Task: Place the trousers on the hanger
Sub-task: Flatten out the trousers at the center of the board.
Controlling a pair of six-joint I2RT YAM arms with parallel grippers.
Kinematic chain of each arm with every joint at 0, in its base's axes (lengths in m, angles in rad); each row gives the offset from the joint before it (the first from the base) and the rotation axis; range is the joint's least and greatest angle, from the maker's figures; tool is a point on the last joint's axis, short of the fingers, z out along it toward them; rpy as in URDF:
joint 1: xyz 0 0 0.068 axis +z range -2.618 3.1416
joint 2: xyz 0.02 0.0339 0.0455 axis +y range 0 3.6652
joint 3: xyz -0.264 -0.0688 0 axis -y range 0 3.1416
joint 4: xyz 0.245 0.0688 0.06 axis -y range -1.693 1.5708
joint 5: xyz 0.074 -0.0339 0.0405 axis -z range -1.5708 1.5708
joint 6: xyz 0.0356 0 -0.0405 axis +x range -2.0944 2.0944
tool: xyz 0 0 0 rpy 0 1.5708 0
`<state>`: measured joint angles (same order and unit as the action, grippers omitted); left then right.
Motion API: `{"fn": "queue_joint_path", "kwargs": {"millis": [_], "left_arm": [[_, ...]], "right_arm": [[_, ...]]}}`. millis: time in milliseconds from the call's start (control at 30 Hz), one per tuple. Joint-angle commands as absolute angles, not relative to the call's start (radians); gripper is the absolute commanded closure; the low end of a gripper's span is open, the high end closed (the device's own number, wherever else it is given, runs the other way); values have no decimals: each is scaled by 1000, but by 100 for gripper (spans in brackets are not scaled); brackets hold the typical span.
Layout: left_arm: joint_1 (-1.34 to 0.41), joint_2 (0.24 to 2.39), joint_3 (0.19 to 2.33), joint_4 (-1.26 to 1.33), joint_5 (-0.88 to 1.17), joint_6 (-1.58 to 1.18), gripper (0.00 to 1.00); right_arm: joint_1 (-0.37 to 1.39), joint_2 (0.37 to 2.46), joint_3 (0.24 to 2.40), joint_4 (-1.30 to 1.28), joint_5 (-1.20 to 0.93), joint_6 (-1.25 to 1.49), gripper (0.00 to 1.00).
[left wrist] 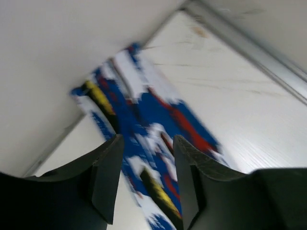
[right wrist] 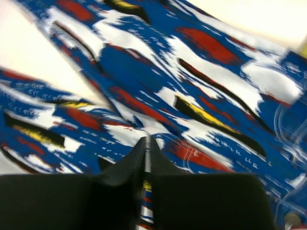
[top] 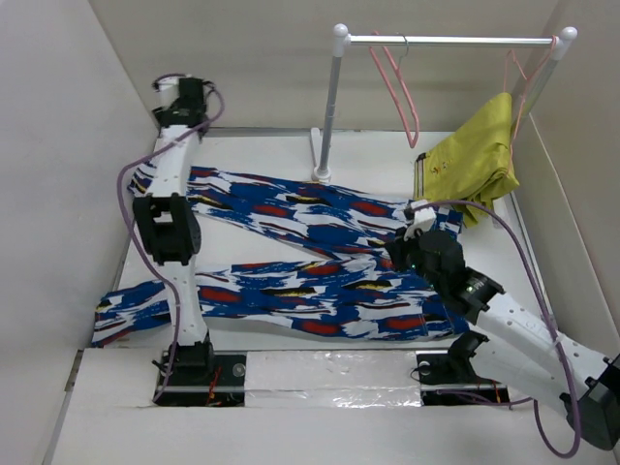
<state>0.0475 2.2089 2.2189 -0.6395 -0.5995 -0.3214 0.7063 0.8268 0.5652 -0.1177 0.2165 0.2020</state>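
We judged the task barely begun. The trousers [top: 310,252] lay spread flat on the tabletop [top: 262,155], both legs running out to the left and the waist end at the right. The hanger [top: 397,87] hung bare from the rail [top: 455,41], well apart from the cloth. No part of the trousers was lifted toward it or threaded over its bar. Beside it, a second hanger [top: 528,77] carried the yellow-green garment [top: 475,155], which was not ours to deal with.

The left gripper [left wrist: 144,177] hovered over the far leg's end near the back left corner. Its jaws stood apart with nothing between them. The right gripper [right wrist: 146,146] sat at the waist end with its jaws drawn almost together. A thin strip of patterned cloth showed in the slit, and we could not say whether it was between the fingers or lying below them.

What was left, by our reckoning, was nearly everything: gathering the cloth, getting the hanger within reach, and draping the trousers over it.

Several things were hard to make out. Both wrist views were blurred. From above, the right arm covered the waist, so we could not tell how much cloth, if any, the right gripper held. The left gripper's fingers were hidden from above by its own wrist.
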Motion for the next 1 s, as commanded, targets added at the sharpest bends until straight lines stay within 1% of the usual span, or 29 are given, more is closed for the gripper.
{"fn": "queue_joint_path", "kwargs": {"millis": [0, 33, 67, 100, 133, 167, 200, 233, 267, 300, 333, 367, 433, 467, 500, 533, 600, 633, 667, 733, 833, 900, 967], "left_arm": [[-256, 2068, 2180, -499, -577, -267, 60], [-311, 2009, 2139, -455, -577, -265, 70], [-355, 1981, 2062, -419, -551, -271, 76], [-421, 1956, 2033, -393, -523, -303, 84], [-445, 1927, 1995, -374, -476, -389, 94], [-469, 1852, 1862, -333, -366, -414, 98], [-497, 1809, 1767, -199, -333, -434, 100], [-564, 1758, 1673, -119, -309, -449, 100], [-596, 1673, 1499, -53, -273, -459, 100], [-629, 1639, 1418, 57, -267, -472, 100], [-693, 1608, 1351, 101, -264, -488, 100], [-727, 1570, 1236, 133, -259, -505, 100], [-790, 1556, 1154, 178, -259, -512, 100], [-848, 1554, 1100, 178, -261, -520, 100], [-877, 1552, 1073, 189, -261, -523, 100], [-905, 1551, 1046, 204, -256, -515, 93], [-977, 1542, 985, 234, -258, -509, 86], [-997, 1537, 967, 250, -255, -502, 78], [-1015, 1525, 941, 261, -253, -493, 75], [-1061, 1499, 905, 284, -276, -466, 72], [-1085, 1456, 858, 307, -313, -449, 71], [-1085, 1399, 787, 362, -302, -448, 71], [-1085, 1352, 729, 402, -295, -439, 71]], "right_arm": [[586, 805, 572, -133, 276, 261, 100], [546, 802, 559, -112, 265, 276, 100], [504, 796, 534, -104, 223, 279, 100], [406, 798, 525, -98, 203, 285, 100], [352, 799, 514, -89, 177, 304, 100], [297, 802, 497, -86, 125, 311, 100], [238, 808, 486, -78, 98, 317, 100], [124, 811, 479, -72, 68, 331, 98], [89, 816, 471, -69, 43, 337, 94], [69, 833, 466, -71, 67, 344, 77], [48, 844, 468, -81, 86, 354, 66], [-19, 853, 468, -77, 62, 356, 55], [-104, 889, 456, -61, 8, 370, 36], [-179, 902, 451, -61, -38, 374, 32], [-208, 914, 442, -54, -43, 377, 30], [-233, 945, 421, -19, -51, 380, 27], [-265, 980, 417, -11, -92, 383, 26], [-278, 1001, 425, -11, -97, 387, 26], [-278, 1046, 434, -11, -91, 390, 26], [-316, 1115, 463, -17, -132, 380, 25], [-333, 1187, 479, 20, -191, 371, 25], [-333, 1265, 489, 31, -236, 377, 25], [-333, 1304, 489, 49, -274, 396, 28]]}}
